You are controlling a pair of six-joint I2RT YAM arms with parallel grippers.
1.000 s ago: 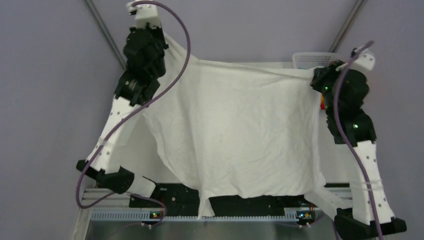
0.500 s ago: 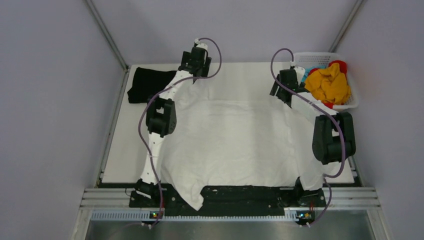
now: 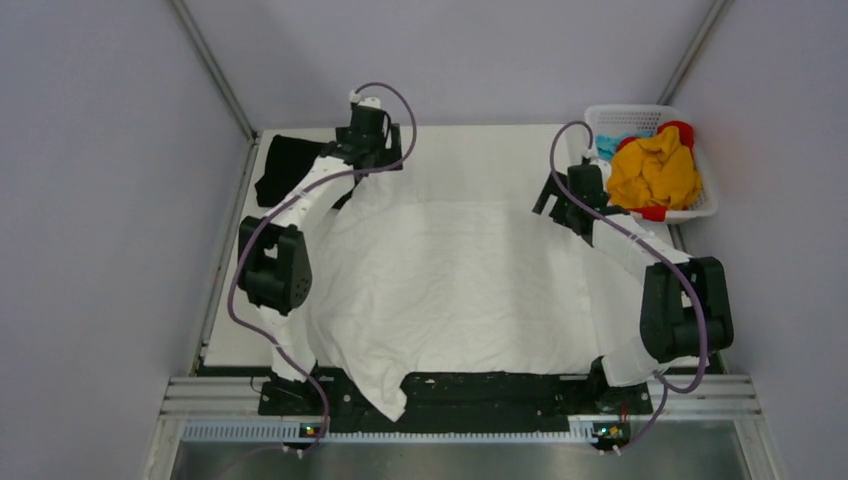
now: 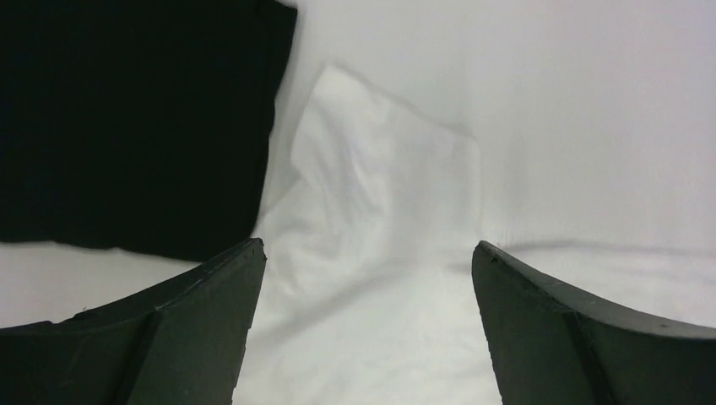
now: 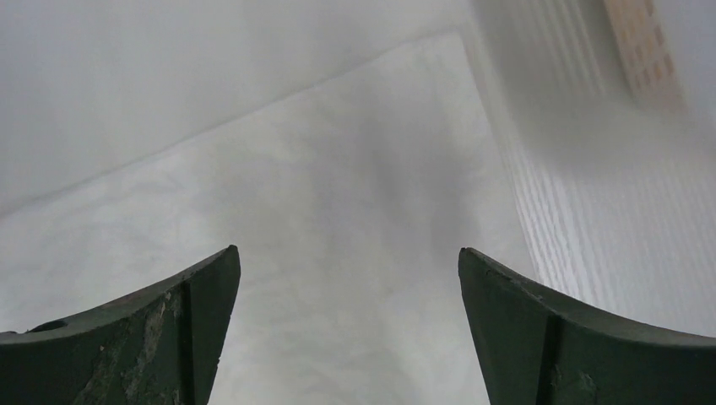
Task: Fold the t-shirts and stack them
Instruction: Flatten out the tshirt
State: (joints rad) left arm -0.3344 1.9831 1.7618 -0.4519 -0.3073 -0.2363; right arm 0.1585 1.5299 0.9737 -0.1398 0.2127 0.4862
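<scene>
The white t-shirt [image 3: 460, 280] lies spread flat over the table, its near edge hanging off the front. The black t-shirt [image 3: 285, 165] sits folded at the far left corner. My left gripper [image 3: 372, 160] is open just above the white shirt's far left corner. In the left wrist view the gripper [image 4: 368, 245] has white cloth [image 4: 380, 186] under its gap and the black shirt [image 4: 127, 118] at upper left. My right gripper [image 3: 565, 205] hovers open over the far right corner. The right wrist view shows the gripper [image 5: 348, 250] empty above white cloth [image 5: 321, 169].
A white lattice basket [image 3: 700, 213] holding orange cloth [image 3: 655, 170] stands at the far right corner, close to my right gripper; its wall [image 5: 608, 186] fills the right of the right wrist view. Enclosure walls surround the table.
A second ago both grippers held the white shirt stretched up in the air. They lowered it onto the table, opened and let go, and have since shifted slightly away.
</scene>
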